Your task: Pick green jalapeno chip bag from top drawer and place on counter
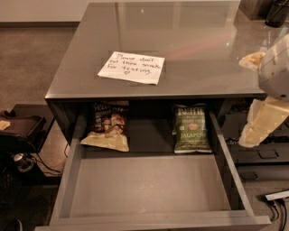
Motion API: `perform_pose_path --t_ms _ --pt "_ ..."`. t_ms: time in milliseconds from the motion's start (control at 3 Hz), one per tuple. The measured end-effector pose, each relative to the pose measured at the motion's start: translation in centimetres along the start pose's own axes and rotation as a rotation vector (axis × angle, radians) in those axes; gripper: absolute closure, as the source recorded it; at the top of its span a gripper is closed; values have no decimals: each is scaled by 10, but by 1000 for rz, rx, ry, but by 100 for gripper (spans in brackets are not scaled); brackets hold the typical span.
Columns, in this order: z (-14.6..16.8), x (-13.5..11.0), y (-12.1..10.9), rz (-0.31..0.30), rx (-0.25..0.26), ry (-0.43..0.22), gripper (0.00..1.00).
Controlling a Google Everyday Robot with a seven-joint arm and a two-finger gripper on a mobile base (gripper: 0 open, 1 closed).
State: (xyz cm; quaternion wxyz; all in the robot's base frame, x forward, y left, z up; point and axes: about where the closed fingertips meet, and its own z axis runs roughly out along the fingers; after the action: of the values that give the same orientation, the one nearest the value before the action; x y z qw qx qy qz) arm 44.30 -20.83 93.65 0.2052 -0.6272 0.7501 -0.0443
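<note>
The green jalapeno chip bag [191,129] stands upright at the back right of the open top drawer [149,187], partly under the counter's edge. A dark brown-and-cream snack bag [107,127] lies at the back left of the drawer. The counter [194,49] is glossy grey and bears a white handwritten note [132,67]. My gripper [262,124] hangs at the right edge of the view, outside the drawer's right wall, to the right of the green bag and apart from it.
The drawer's front half is bare grey floor with low side walls [228,158]. Dark equipment and cables [22,140] sit on the floor at the left. A dark object [276,12] stands at the counter's far right corner.
</note>
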Motion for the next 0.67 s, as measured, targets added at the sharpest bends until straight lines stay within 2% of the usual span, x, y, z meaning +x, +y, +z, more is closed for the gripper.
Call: perform_pose_path --t_ms 333,667 --pt "46 0 2 -21 26 -51 0" --pt "101 7 3 1 7 -113 0"
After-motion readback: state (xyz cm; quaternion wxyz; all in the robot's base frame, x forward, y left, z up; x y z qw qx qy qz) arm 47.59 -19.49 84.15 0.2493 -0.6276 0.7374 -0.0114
